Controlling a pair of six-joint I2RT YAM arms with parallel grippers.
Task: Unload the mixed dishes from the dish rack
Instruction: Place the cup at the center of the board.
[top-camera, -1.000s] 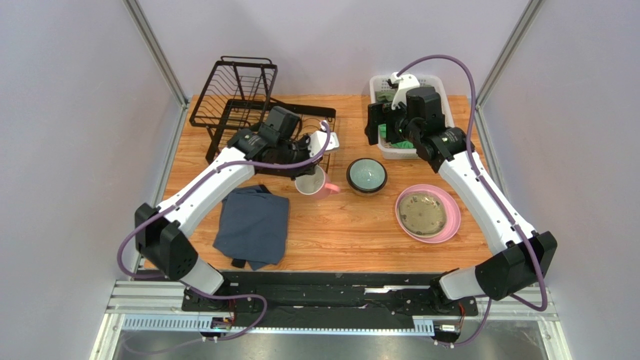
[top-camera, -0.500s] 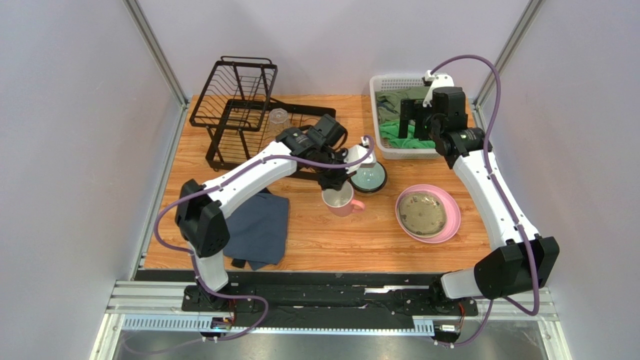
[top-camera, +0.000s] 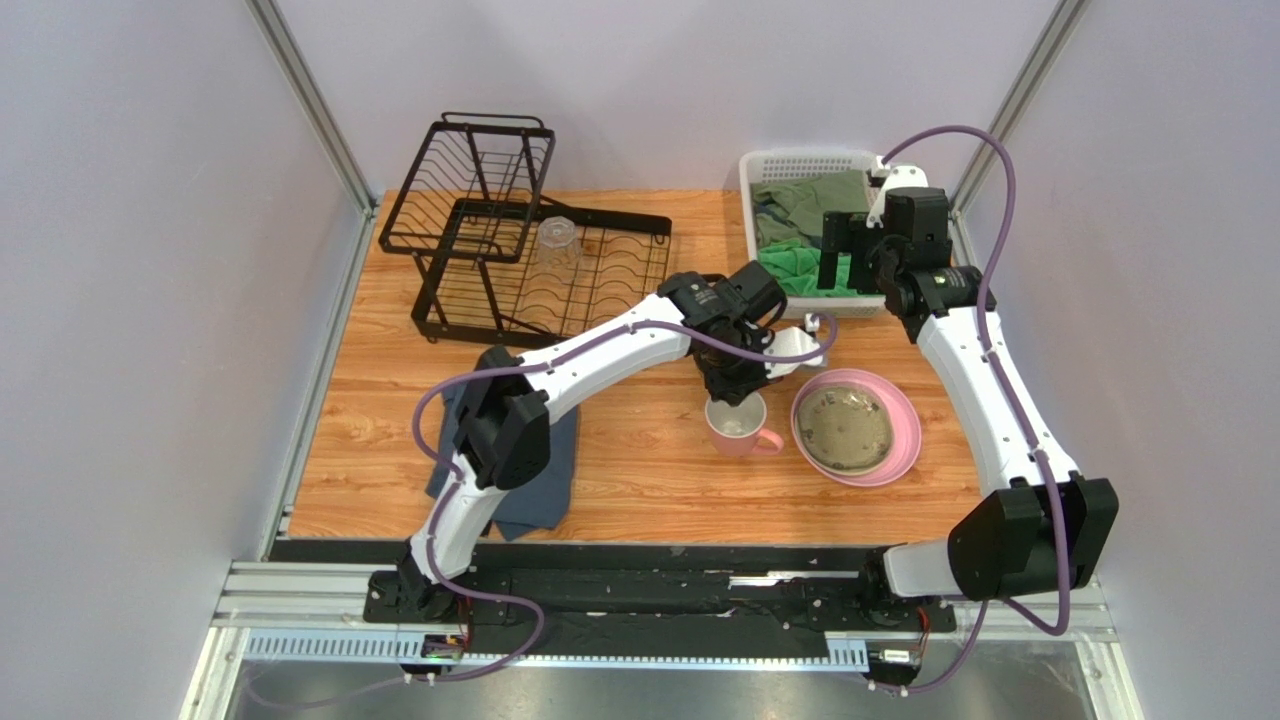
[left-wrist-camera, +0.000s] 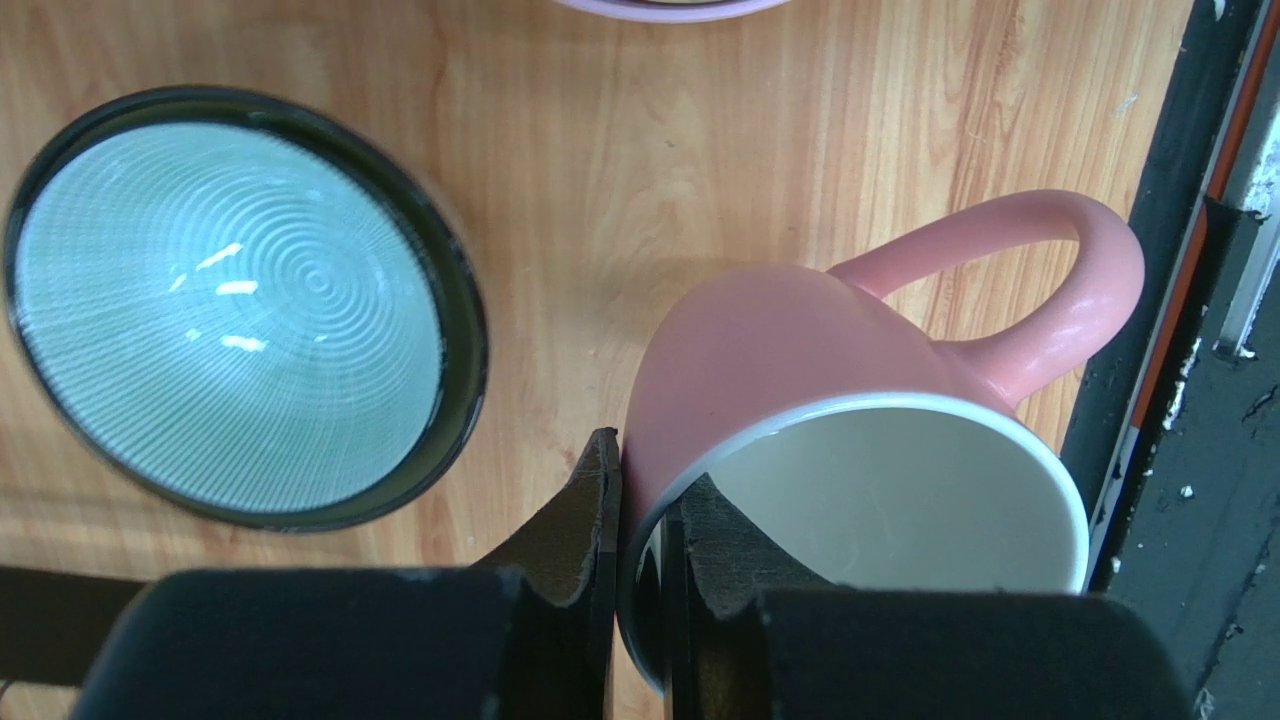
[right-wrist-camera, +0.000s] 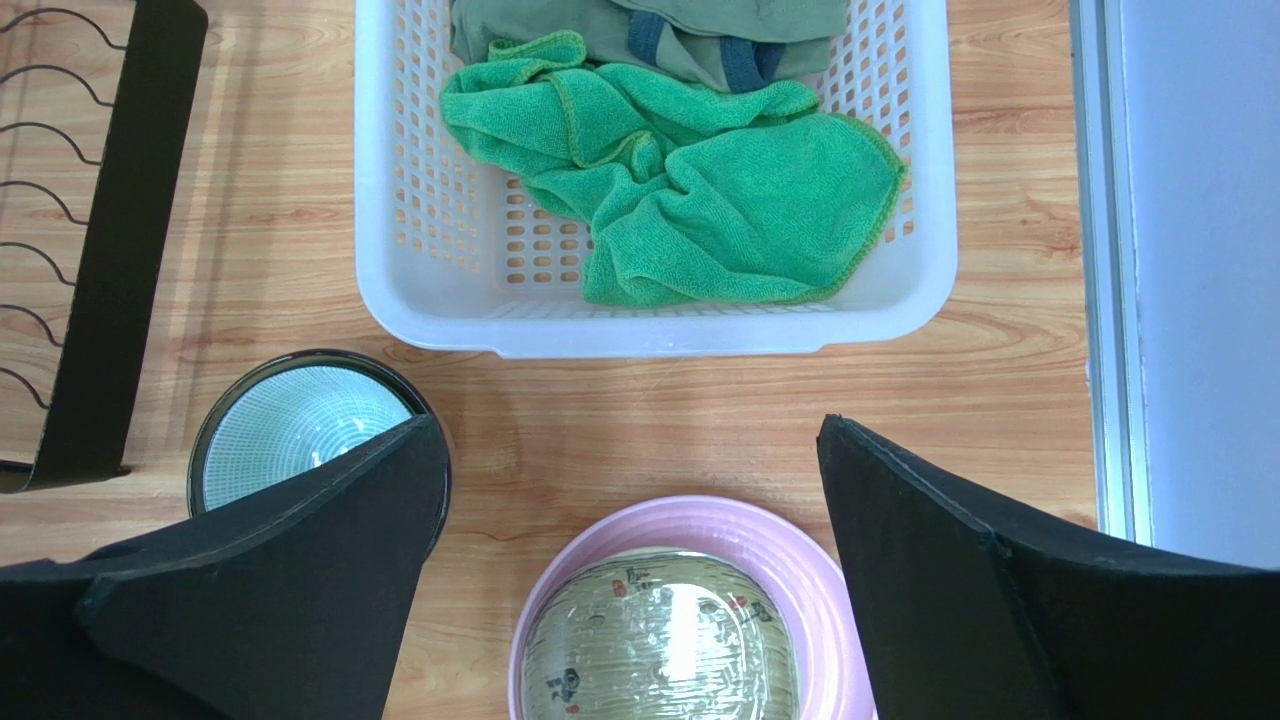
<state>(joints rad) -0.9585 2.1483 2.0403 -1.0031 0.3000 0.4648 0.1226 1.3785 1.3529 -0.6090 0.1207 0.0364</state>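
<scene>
The left hand (top-camera: 739, 387) is clamped on the rim of the pink mug (top-camera: 738, 428), one finger inside the white interior and the other against the pink outer wall. The mug sits right of the middle of the tabletop (top-camera: 376, 405), a little toward the near edge, with its handle pointing toward the right edge. Whether its base touches the wood cannot be told. In the left wrist view the dark bowl (left-wrist-camera: 226, 300), teal and ringed inside, stands just beside the mug, apart from it.

Just right of the mug, toward the right edge, the large pink plate (top-camera: 902, 435) lies flat with the smaller cream plate (top-camera: 845, 423) stacked on it. The cream plate carries small dark marks near its rim, too blurred to read.

The right hand (top-camera: 837, 252) hangs near the far right corner with its fingers spread wide and nothing between them, above the near wall of the white basket (right-wrist-camera: 661, 323), which holds a green cloth (right-wrist-camera: 706, 195).

The dish rack (top-camera: 469, 180) occupies the far left corner. The clear glass (top-camera: 558, 240) stands on its lower tray. A folded blue-grey cloth (top-camera: 556, 465) lies toward the near left corner, partly under the left arm.
</scene>
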